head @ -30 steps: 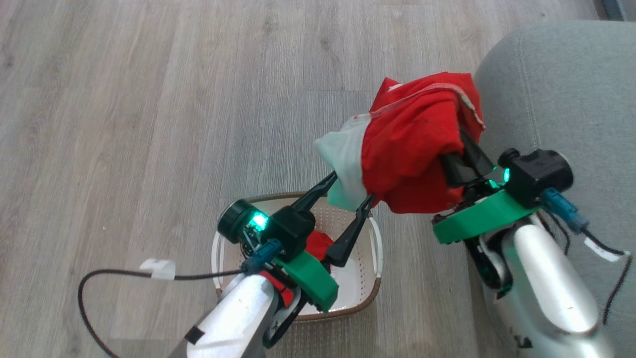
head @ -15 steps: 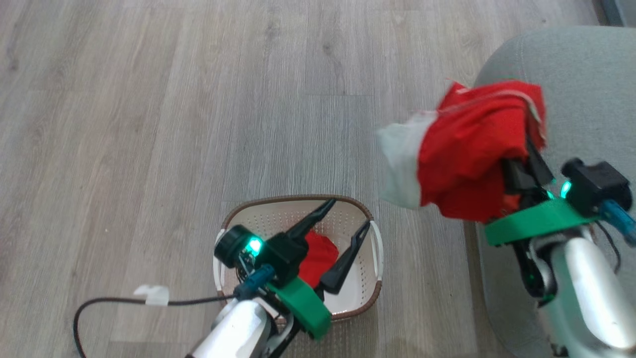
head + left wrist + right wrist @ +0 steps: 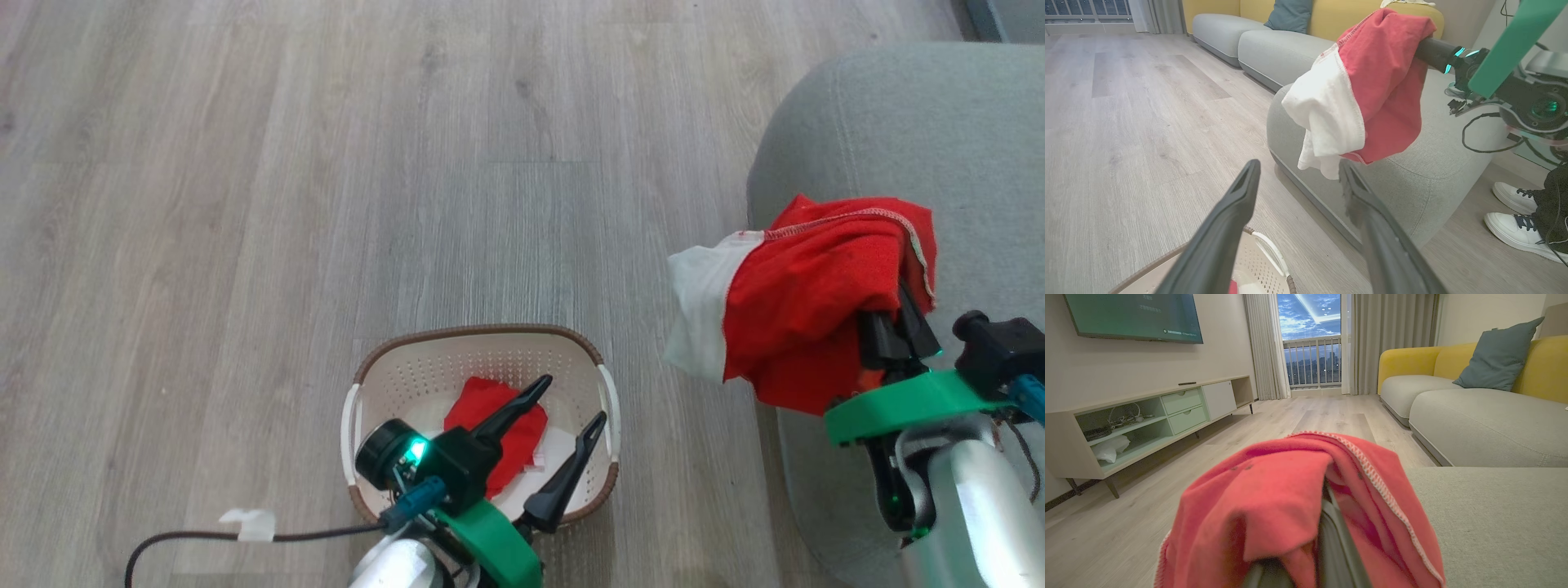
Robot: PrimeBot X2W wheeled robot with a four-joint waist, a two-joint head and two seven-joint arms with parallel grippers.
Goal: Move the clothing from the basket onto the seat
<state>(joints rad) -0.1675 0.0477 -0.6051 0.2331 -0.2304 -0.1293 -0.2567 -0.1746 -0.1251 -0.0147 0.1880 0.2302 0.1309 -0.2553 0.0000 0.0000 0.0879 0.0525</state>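
A red and white garment (image 3: 804,318) hangs in the air over the near corner of the grey-green seat (image 3: 939,122), draped over my right gripper (image 3: 894,322), which is shut on it. Its white part droops toward the floor beside the seat. The wrist views show the same garment (image 3: 1372,81) (image 3: 1290,498) covering the right gripper (image 3: 1331,539). The cream basket (image 3: 482,331) stands on the floor with a plain red garment (image 3: 482,408) lying inside. Above the basket my left gripper (image 3: 573,398) (image 3: 1299,165) is open and holds nothing.
The floor is pale wood planks. A person's white shoes (image 3: 1515,232) stand beside the seat's near end. A black cable with white tape (image 3: 245,523) trails from my left arm. A yellow sofa with a teal cushion (image 3: 1498,355) and a TV stand (image 3: 1147,416) lie farther off.
My right gripper has carried the red and white garment rightward, from above the basket's far side to over the seat's corner. The left gripper has drawn back, uncovering the red garment in the basket.
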